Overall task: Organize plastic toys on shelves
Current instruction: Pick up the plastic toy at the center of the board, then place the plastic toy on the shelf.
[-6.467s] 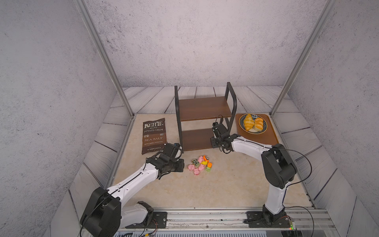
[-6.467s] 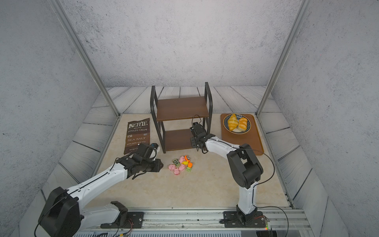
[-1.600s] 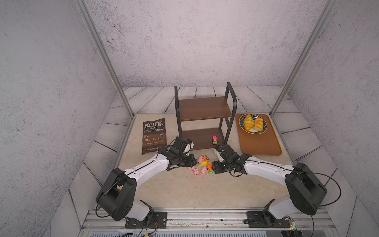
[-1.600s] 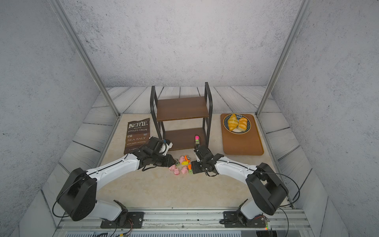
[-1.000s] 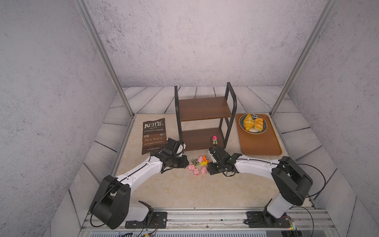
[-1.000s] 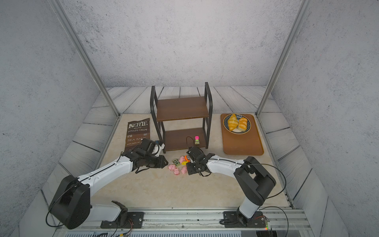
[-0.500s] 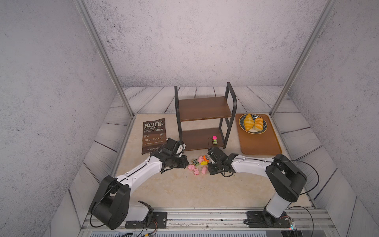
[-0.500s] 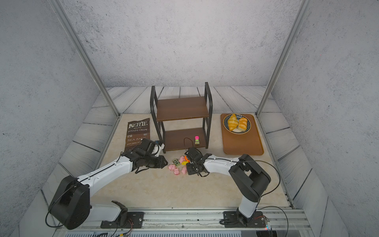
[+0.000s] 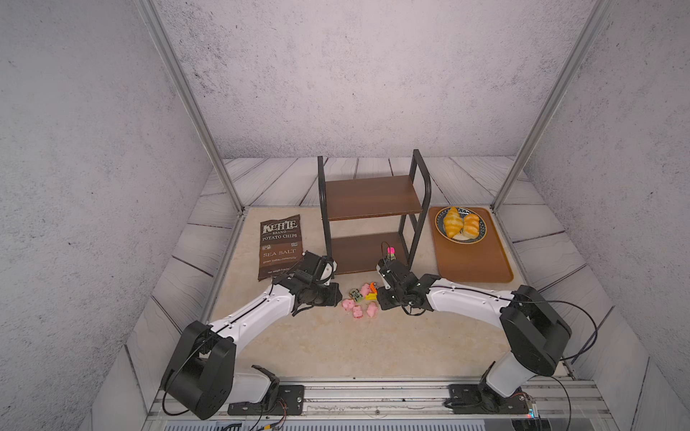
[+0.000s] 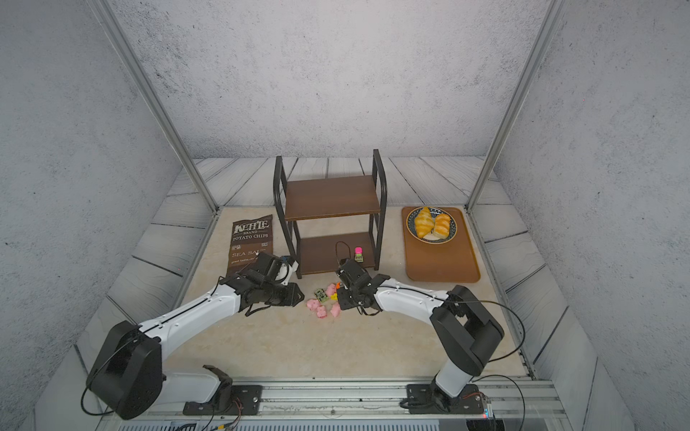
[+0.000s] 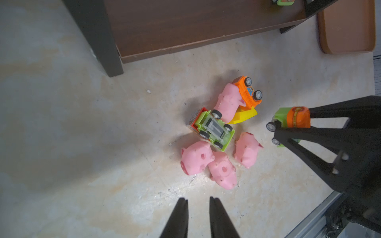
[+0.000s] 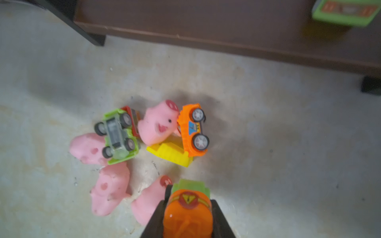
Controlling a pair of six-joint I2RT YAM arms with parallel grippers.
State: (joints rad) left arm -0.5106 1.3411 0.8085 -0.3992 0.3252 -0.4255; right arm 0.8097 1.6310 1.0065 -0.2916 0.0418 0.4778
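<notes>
The right claw [image 11: 291, 123] has just closed and now grips the orange-topped truck [image 12: 187, 214] between its jaws, beside the remaining pile of toys [image 11: 214, 127]. The shelves [image 9: 354, 253] stand just ahead, so I think placing can follow. The left claw [image 11: 196, 204], nearly closed, holds nothing.

The toy pile [image 9: 359, 301] is way too small in both top views for us to make out details, and the right gripper [image 9: 381, 295] covers whatever it holds there. Right wrist view is soft all over: the orange-topped truck [image 12: 188, 214] runs off the edge between the jaws, and the pink-topped truck [image 12: 346, 9] on the shelves [image 12: 206, 24] is just a cropped green corner. In the left wrist view we only get two tips of the left gripper [image 11: 198, 208], and the tray [image 11: 346, 26] is cut off. The yellow piece [image 11: 245, 118] is probably a truck bed, half under a pig [image 11: 227, 101].
</notes>
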